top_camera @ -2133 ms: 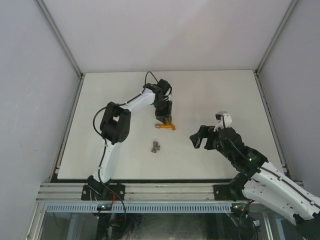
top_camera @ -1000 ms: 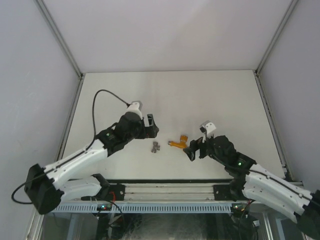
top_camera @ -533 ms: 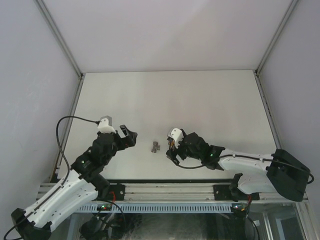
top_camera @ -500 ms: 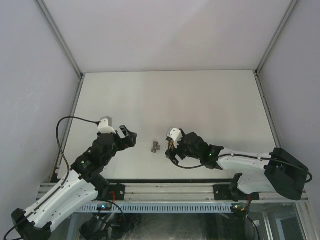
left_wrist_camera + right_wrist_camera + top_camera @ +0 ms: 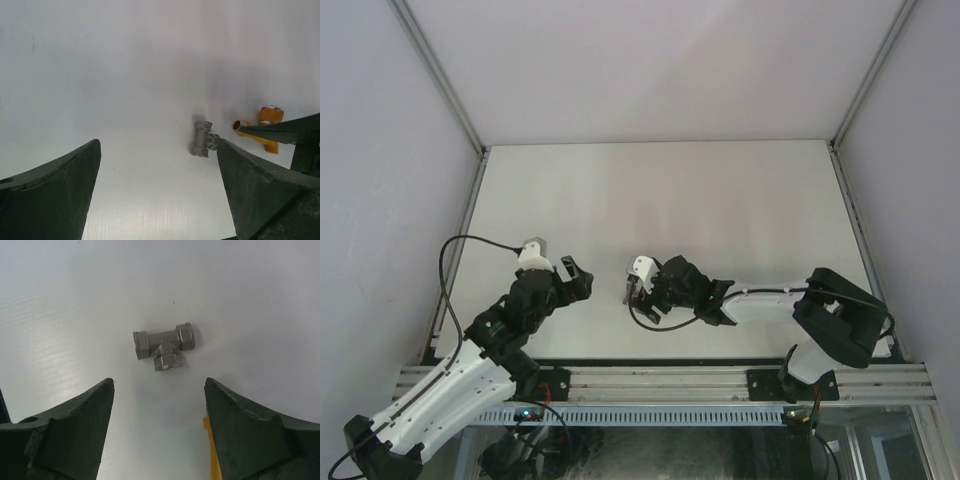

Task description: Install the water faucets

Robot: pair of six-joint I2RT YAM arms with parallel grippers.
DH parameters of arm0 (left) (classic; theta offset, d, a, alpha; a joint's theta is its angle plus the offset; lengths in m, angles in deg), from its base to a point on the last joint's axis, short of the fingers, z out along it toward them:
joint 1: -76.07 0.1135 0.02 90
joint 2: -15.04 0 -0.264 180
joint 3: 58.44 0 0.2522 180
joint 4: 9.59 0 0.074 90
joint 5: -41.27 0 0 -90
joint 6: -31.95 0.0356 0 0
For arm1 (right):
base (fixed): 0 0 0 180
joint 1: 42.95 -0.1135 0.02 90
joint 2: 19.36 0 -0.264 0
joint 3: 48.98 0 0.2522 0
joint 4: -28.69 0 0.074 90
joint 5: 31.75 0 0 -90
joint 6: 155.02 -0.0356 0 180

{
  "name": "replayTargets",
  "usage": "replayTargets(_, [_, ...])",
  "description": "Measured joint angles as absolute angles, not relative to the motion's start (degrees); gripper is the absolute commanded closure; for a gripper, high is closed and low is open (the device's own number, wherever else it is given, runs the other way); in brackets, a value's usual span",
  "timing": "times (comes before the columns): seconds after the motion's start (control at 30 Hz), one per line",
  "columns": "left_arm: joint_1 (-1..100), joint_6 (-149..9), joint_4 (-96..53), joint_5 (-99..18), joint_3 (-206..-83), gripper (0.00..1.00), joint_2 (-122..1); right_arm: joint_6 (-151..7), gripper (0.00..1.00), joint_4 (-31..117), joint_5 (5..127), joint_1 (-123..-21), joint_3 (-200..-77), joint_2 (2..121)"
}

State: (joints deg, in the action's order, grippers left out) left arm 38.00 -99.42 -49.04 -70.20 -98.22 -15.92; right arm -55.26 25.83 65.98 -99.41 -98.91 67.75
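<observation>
The water faucets lie on the white table as two loose parts. The grey metal tee fitting (image 5: 164,345) (image 5: 202,139) rests flat just beyond my right gripper's fingertips. The orange tap (image 5: 261,128) lies close to its right, partly hidden behind my right gripper's finger; an orange sliver (image 5: 211,452) shows by that finger. My right gripper (image 5: 157,383) (image 5: 636,296) hovers low over them, open, with nothing between its fingers. My left gripper (image 5: 157,142) (image 5: 583,280) stands wide open a short way left of the fitting, facing it.
White table (image 5: 740,200) with pale walls on three sides and a metal rail (image 5: 650,385) at the near edge. The two grippers face each other near the front middle, a small gap apart.
My right gripper has slid left over the orange tap to the grey fitting, and its jaws have narrowed somewhat. The left arm has risen and moved well to the left, and its gripper has opened.
</observation>
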Motion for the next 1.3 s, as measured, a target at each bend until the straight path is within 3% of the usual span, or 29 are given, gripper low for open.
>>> replayTargets(0.57, [38.2, -98.4, -52.8, -71.1, -98.4, 0.00, -16.0, -53.8, 0.47, 26.1, 72.5, -97.3, -107.7, 81.8])
replayTargets(0.8, [38.3, -98.4, -53.5, -71.1, -98.4, 0.00, -16.0, -52.6, 0.35, 26.5, 73.8, -97.3, -107.9, 81.9])
replayTargets(1.0, [38.3, -98.4, -53.6, -71.1, -98.4, 0.00, -16.2, -50.7, 0.43, 27.1, 74.4, -97.3, -108.1, 81.9])
replayTargets(1.17, [38.3, -98.4, -53.8, -71.1, -98.4, 0.00, -16.4, -47.2, 0.39, 28.4, 75.6, -97.2, -108.3, 81.5])
replayTargets(1.3, [38.3, -98.4, -54.1, -71.1, -98.4, 0.00, -16.4, -44.4, 0.45, 29.6, 76.4, -97.0, -108.5, 81.2])
